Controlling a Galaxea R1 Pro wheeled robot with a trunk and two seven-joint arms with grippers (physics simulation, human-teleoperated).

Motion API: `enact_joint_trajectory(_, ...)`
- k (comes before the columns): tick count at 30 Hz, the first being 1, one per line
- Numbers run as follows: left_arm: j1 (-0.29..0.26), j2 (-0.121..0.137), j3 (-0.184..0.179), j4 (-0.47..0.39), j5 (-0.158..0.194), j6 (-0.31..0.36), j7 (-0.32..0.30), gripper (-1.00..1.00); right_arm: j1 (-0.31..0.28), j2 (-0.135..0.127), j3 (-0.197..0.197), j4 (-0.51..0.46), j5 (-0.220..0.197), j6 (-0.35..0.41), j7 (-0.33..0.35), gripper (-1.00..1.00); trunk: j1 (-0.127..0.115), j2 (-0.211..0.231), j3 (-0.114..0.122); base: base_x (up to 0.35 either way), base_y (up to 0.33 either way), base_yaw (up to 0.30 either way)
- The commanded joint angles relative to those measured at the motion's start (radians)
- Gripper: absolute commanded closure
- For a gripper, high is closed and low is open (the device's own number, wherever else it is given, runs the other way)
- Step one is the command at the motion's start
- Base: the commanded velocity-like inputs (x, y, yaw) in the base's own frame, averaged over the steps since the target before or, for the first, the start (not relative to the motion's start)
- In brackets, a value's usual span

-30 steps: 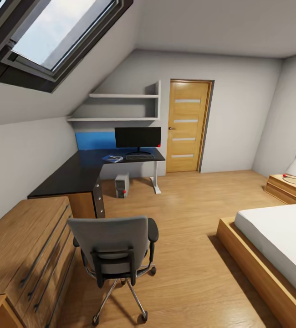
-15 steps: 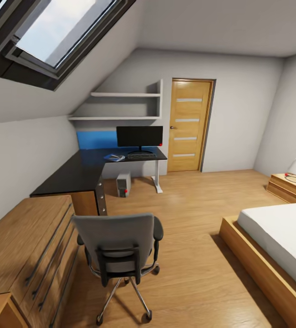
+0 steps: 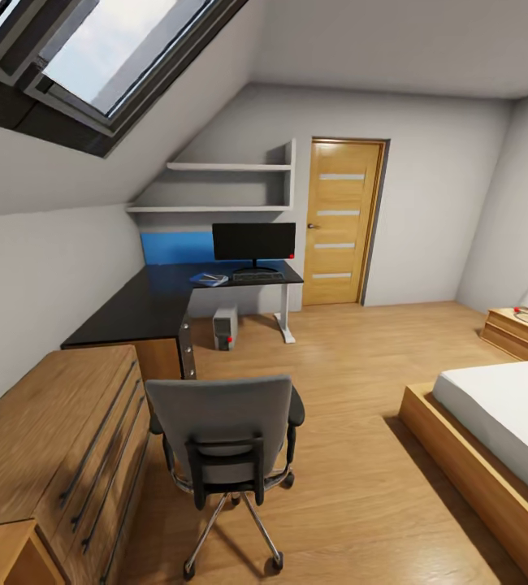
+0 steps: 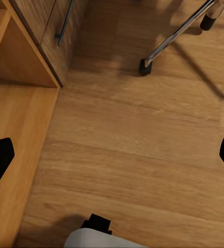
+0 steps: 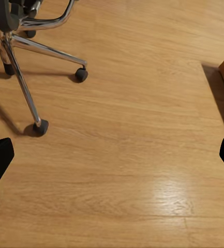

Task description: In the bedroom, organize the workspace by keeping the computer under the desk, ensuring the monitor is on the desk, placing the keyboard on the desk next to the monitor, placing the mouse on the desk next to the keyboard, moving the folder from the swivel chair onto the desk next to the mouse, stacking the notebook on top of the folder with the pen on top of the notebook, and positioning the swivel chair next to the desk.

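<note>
swivel chair [image 3: 225, 422] on floor | monitor [image 3: 253, 241], keyboard [image 3: 257, 276] on desk [image 3: 142, 305]

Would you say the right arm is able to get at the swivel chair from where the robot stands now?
Probably not yet. The right gripper hangs open over bare floor, and the swivel chair has its chrome base some way ahead of the fingers. Nothing lies between them, so driving closer should do.
</note>
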Motion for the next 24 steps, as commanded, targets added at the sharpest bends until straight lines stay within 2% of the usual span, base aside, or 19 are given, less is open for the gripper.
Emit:
enact_joint_trajectory(1,0.0,0.001,-0.006,-0.001,0.01,-0.004,0.006,-1.0,-0.001,0.001,0.009,0.002,-0.006,-0.003,-0.004,-1.0,0.004,-0.008,-0.004,0.001,0.004,0.0)
enact_joint_trajectory(7,0.0,0.001,-0.006,-0.002,0.01,-0.004,0.005,-1.0,-0.001,0.001,0.009,0.002,-0.006,-0.003,-0.004,-1.0,0.027,-0.05,-0.023,0.0,0.035,0.0)
enact_joint_trajectory(17,0.0,0.002,-0.006,-0.002,0.01,-0.003,0.004,-1.0,-0.001,0.002,0.01,0.002,-0.006,-0.003,-0.004,-1.0,0.065,-0.12,-0.054,0.0,0.175,0.0)
enact_joint_trajectory(24,0.0,0.002,-0.005,-0.001,0.011,-0.004,0.006,-1.0,-0.001,0.002,0.01,0.002,-0.005,-0.003,-0.004,-1.0,0.092,-0.169,-0.076,0.0,0.051,0.0)
